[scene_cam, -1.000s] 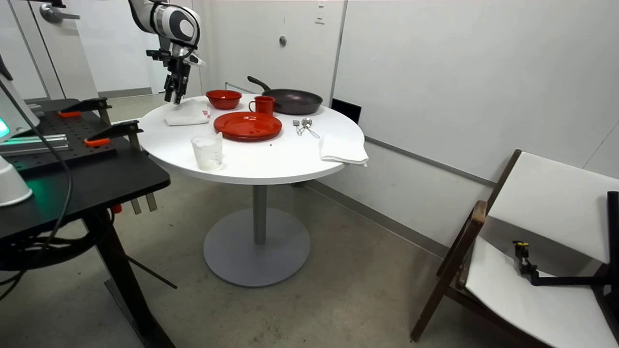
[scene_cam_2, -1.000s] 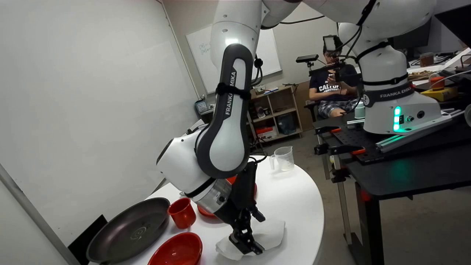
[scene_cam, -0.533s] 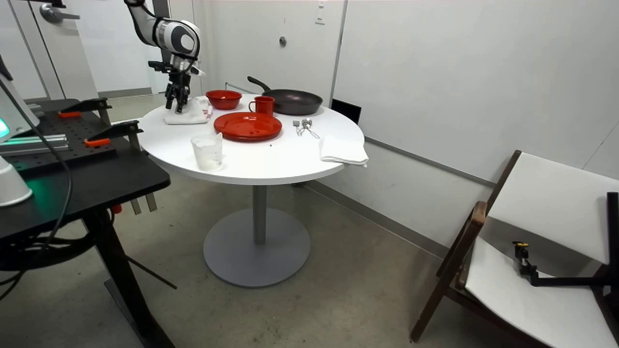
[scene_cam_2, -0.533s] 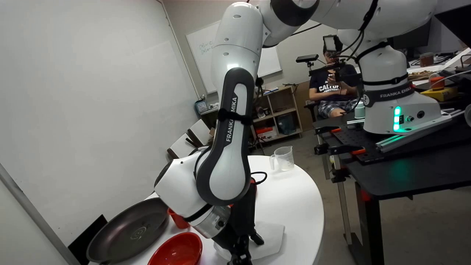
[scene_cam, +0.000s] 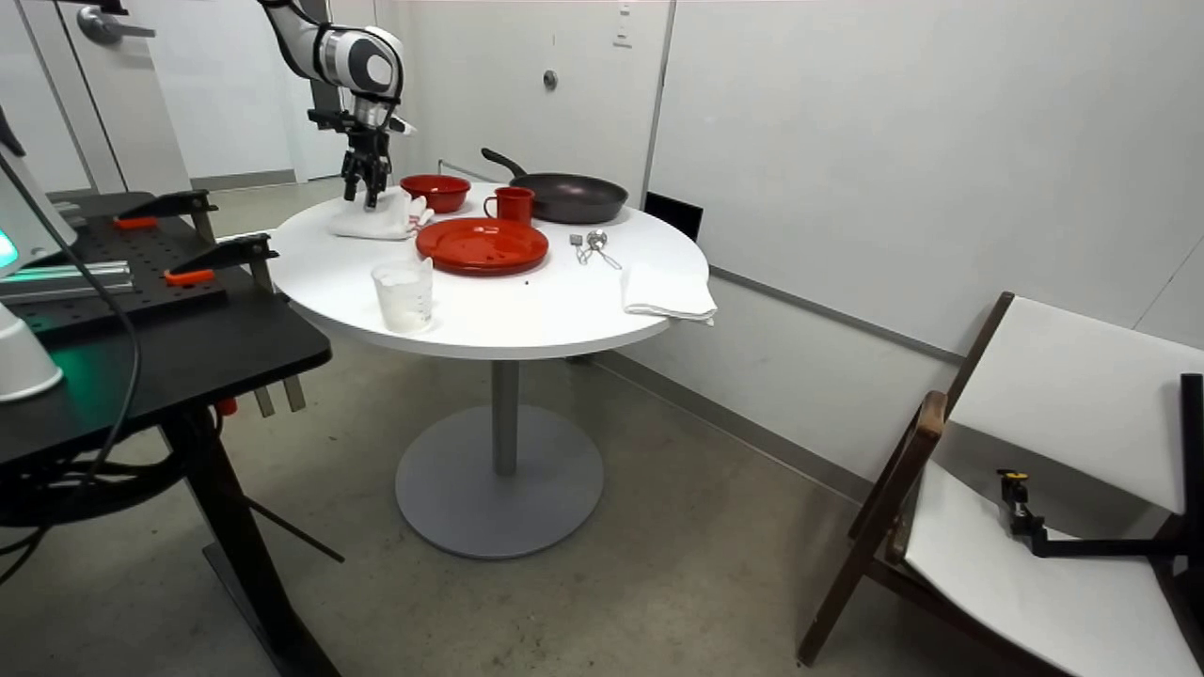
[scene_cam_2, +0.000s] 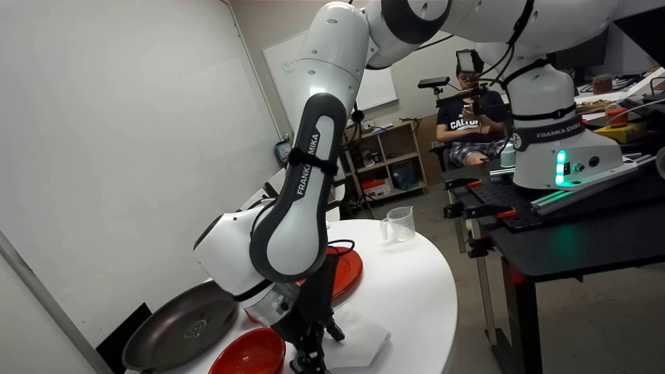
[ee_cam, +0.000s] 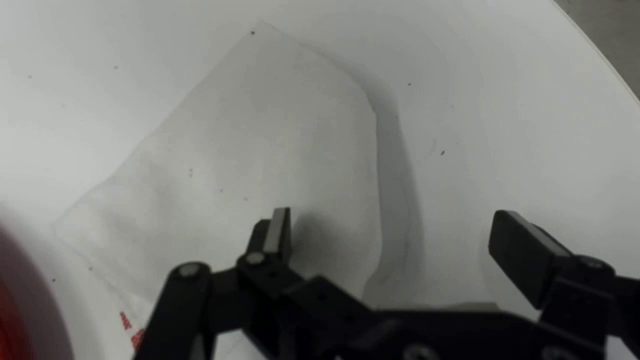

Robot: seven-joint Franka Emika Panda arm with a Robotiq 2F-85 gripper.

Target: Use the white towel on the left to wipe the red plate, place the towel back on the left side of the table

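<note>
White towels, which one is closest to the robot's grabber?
The red-marked towel, right by the gripper; the other white towel, showing no red, hangs partly over the table edge.

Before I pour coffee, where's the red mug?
In an exterior view, the red mug stands left of centre, behind the red plate, between red bowl and black pan.

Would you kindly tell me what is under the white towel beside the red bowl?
The white towel lies on the table, whose white top shows around it; whatever else might be underneath is covered.
</note>
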